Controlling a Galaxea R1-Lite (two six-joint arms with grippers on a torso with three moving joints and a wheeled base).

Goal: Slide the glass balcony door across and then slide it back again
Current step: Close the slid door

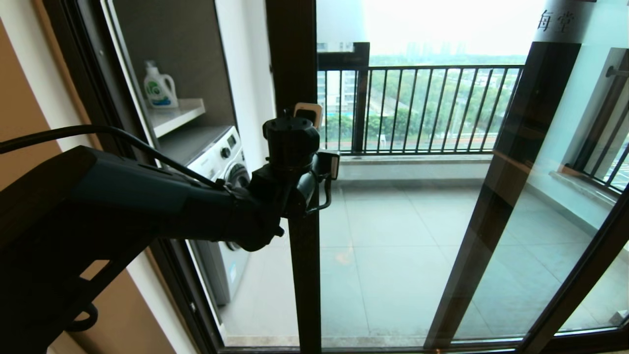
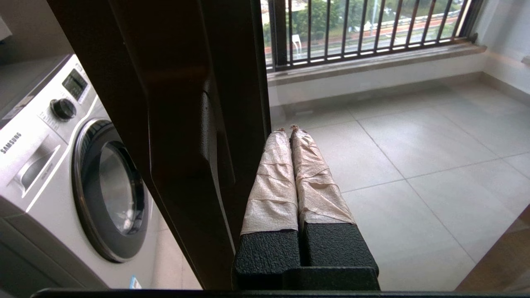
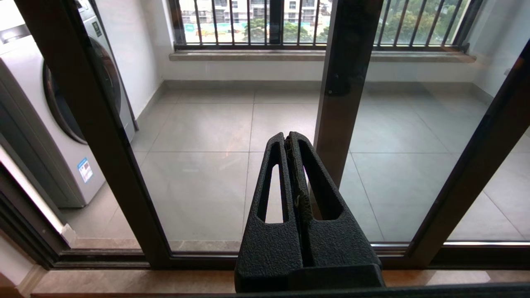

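Observation:
The glass balcony door shows as a dark vertical stile [image 1: 295,49] with clear glass [image 1: 393,236] to its right. Its black bar handle [image 2: 194,157] runs down the stile [image 2: 165,82]. My left arm [image 1: 147,196] reaches in from the left, its wrist [image 1: 290,147] at the stile. The left gripper [image 2: 288,129] is shut, and its tape-wrapped fingers [image 2: 273,182] lie pressed together along the stile's glass-side edge, beside the handle and holding nothing. My right gripper [image 3: 288,134] is shut and empty, low before the glass, above the floor track [image 3: 207,258]. The right arm is out of the head view.
A white washing machine [image 1: 221,157] and a shelf with a detergent bottle [image 1: 159,86] stand left of the stile. A second dark stile [image 1: 506,187] slants at the right under a frosted strip with characters [image 1: 555,19]. Balcony railing [image 1: 417,108] and tiled floor [image 1: 393,295] lie beyond.

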